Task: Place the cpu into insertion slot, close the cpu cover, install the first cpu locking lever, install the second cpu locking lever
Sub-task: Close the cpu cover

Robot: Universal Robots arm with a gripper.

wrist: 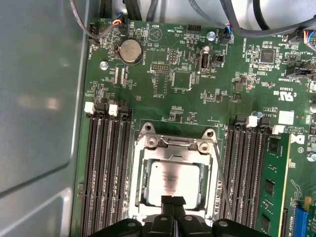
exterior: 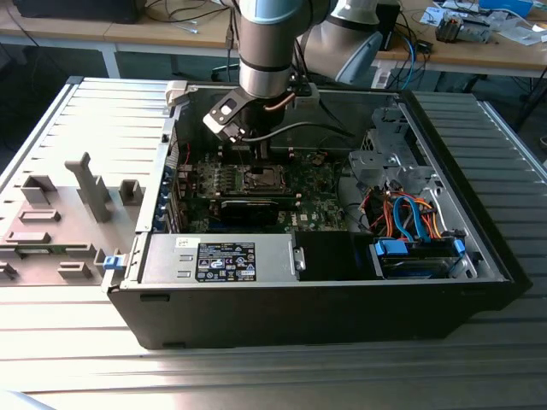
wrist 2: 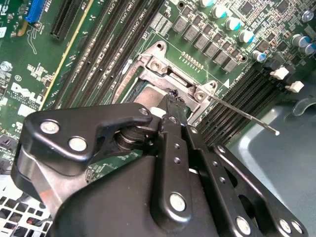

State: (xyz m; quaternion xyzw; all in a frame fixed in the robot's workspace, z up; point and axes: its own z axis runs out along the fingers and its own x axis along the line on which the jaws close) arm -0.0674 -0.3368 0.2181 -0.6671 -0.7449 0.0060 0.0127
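A ribbed metal bench [exterior: 256, 376] carries the opened computer case [exterior: 299, 316], laid flat for access from above. The flat, dull-silver cpu [wrist: 173, 180] is seated in the insertion slot [wrist: 143, 187], framed by the thin steel cpu cover [wrist: 170, 153]. The gripper [wrist: 173, 200] is held at the cover's edge, jaws together, empty. 1 wire lever [wrist 2: 247, 115] stands raised.

The cpu [wrist: 170, 180], a small flat square with a dull silver-grey top, lay level in the insertion slot [wrist: 136, 197], the metal-edged socket set in the green board between the long dark memory slots. The cpu cover [wrist: 173, 153], a thin silvery frame with a square opening, seemed to lie flat around the chip, though one edge was hidden. One locking lever [wrist: 223, 185], a thin wire rod, ran along the socket's side, its end standing free of the board.
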